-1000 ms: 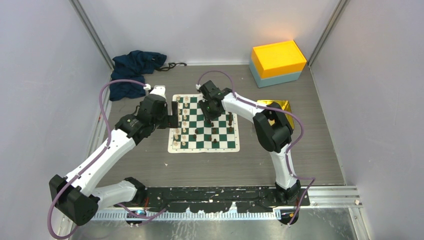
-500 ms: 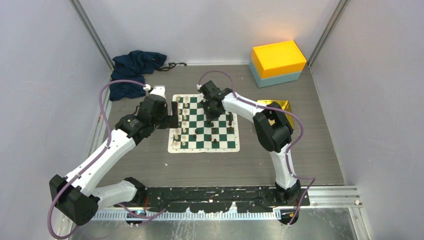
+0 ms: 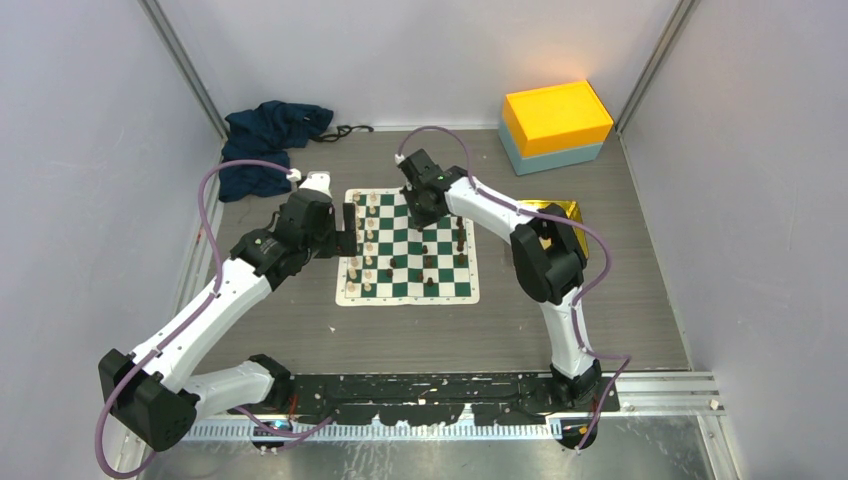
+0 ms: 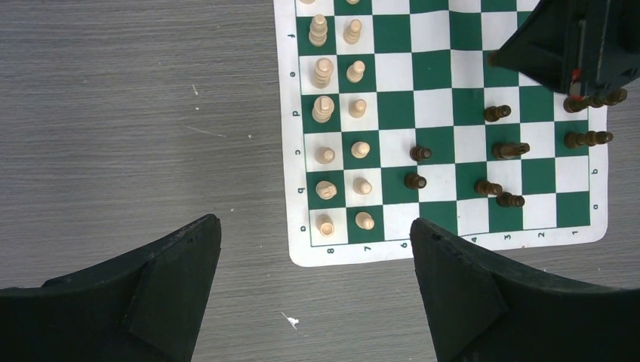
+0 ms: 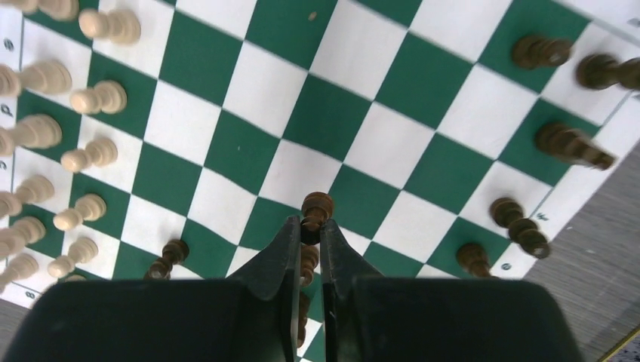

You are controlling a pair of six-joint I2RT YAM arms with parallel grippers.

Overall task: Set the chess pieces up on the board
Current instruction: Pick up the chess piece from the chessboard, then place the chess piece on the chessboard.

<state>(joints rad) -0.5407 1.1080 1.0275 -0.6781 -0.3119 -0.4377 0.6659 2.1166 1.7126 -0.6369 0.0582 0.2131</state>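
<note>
- The left claw (image 4: 315, 221) hangs over the left part of the worktop, just beside the board's left edge. Its jaws are spread wide with nothing between them.
- The board (image 4: 430, 72) lies flat in the middle of the worktop, well clear of the near edge.
- The white pieces (image 4: 324, 72) stand upright in two rows along the side of the board that faces the left edge of the worktop.
- The dark pieces (image 4: 420, 153) are scattered over the other half of the board. A few stand near its middle, and others stand close to the side facing the right edge.
- The right claw (image 5: 306, 226) reaches over the far half of the board, its jaws pinched together on a dark pawn (image 5: 317, 205). The pawn's foot sticks out past the fingertips. Whether its foot touches the board cannot be told.
- The tray (image 3: 560, 212) lies just beyond the board's far right corner, partly hidden by the right arm.
- The box (image 3: 556, 118) sits in the far right corner of the worktop.
- The cloth (image 3: 268, 140) lies crumpled in the far left corner.
</note>
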